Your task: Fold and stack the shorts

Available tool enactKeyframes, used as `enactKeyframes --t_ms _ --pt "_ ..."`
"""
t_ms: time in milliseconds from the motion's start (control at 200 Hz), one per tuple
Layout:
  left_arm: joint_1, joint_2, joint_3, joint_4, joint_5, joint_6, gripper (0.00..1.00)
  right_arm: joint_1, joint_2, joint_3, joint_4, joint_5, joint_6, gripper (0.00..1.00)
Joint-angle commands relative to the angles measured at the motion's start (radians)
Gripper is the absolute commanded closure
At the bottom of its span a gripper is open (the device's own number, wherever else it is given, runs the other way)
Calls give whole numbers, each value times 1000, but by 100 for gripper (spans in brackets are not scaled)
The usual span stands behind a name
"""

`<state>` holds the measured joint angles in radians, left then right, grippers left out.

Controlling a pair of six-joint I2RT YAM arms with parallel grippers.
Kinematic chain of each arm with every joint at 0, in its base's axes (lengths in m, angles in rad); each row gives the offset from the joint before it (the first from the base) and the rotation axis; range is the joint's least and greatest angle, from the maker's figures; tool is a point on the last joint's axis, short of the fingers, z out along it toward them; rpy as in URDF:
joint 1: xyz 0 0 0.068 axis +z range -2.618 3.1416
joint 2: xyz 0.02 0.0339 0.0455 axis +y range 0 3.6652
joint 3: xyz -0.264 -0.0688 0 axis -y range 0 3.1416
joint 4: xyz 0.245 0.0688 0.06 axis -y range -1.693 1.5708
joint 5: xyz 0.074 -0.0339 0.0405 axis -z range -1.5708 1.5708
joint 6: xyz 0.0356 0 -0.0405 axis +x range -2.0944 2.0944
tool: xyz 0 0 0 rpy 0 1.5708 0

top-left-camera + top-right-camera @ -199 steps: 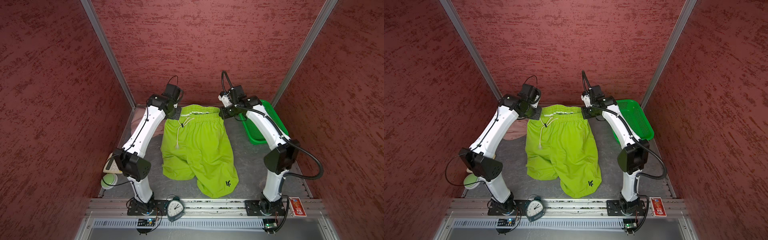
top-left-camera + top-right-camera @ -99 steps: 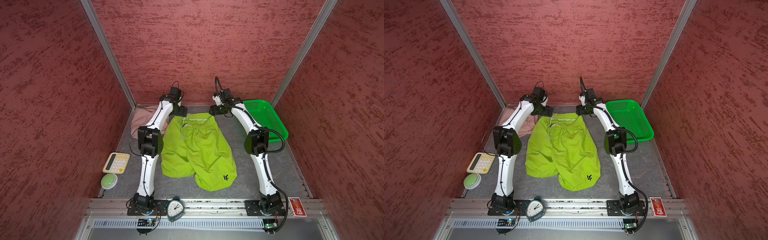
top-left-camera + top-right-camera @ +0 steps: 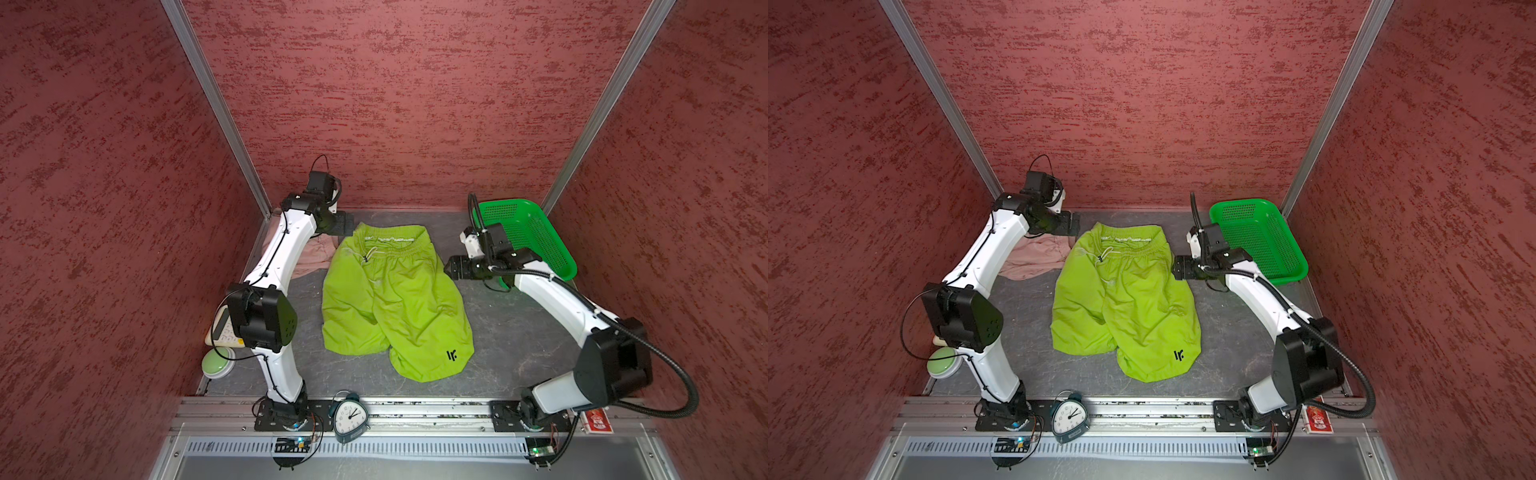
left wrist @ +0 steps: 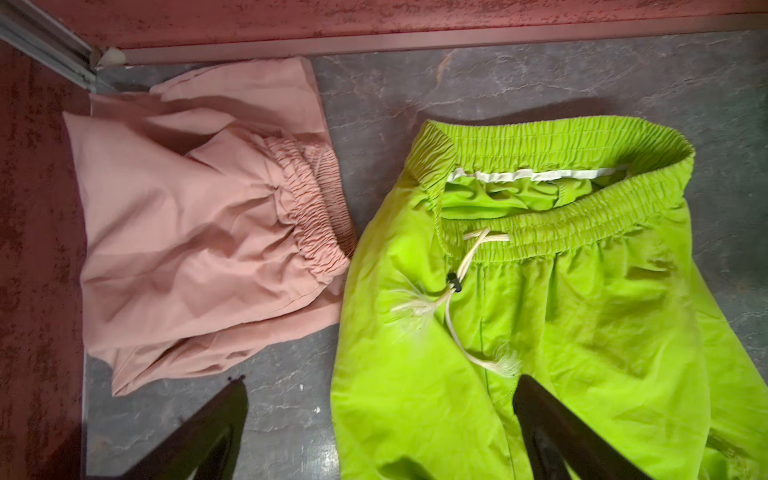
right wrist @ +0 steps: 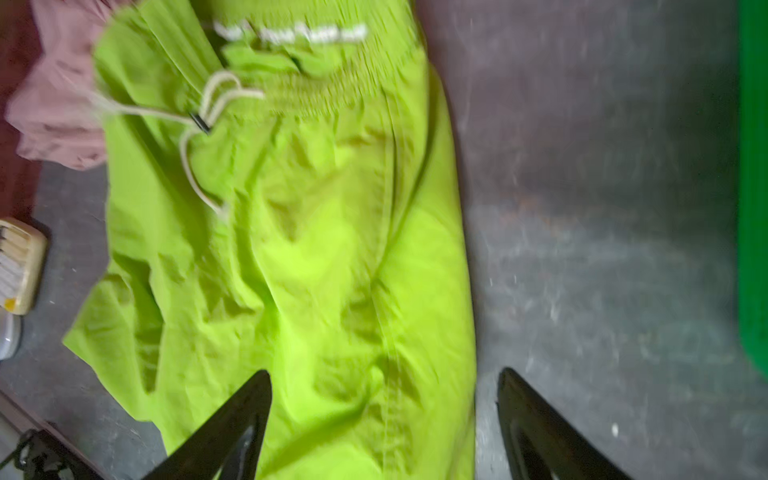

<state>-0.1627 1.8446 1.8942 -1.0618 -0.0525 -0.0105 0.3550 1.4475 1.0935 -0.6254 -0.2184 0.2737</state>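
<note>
Lime green shorts (image 3: 395,299) now lie let go and spread on the grey worktop (image 3: 519,332), with the waistband (image 3: 388,243) toward 12 o'clock and the legs toward 6 o'clock. A second ago both claws pinched the waistband corners and carried the cloth toward the back wall. The left claw (image 3: 344,223) hangs just off the waistband's 10 o'clock corner, jaws wide apart and holding nothing. The right claw (image 3: 451,268) has drawn back to the garment's 3 o'clock side, jaws likewise apart and empty; its wrist view is smeared by motion. Dusty pink shorts (image 3: 313,255) sit in a rough fold at 10 o'clock on the worktop, right against the green pair's hip edge. A bright green basket (image 3: 528,237) stands at 2 o'clock, well clear. The laying-out looks finished: the green pair is flat though creased and not yet folded, so folding and then stacking remain.
</note>
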Motion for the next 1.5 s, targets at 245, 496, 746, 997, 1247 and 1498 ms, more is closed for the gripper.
enactKeyframes --t_ms 245,496,746,997,1247,1498 --pt "-87 83 41 17 152 63 1 65 -38 -247 147 81 183 22" --pt "-62 83 -34 23 111 48 1 57 163 -219 263 144 163 50" --pt "-25 -33 -193 101 117 -7 1 -6 388 2 288 151 100 100" --pt "-31 -234 -497 211 238 -160 1 -135 676 451 230 163 43 100" --pt "-59 -408 -674 244 201 -196 1 -153 673 664 190 -4 -7 49" --pt "10 -160 -380 366 49 -3 1 -15 176 146 233 -21 42 27"
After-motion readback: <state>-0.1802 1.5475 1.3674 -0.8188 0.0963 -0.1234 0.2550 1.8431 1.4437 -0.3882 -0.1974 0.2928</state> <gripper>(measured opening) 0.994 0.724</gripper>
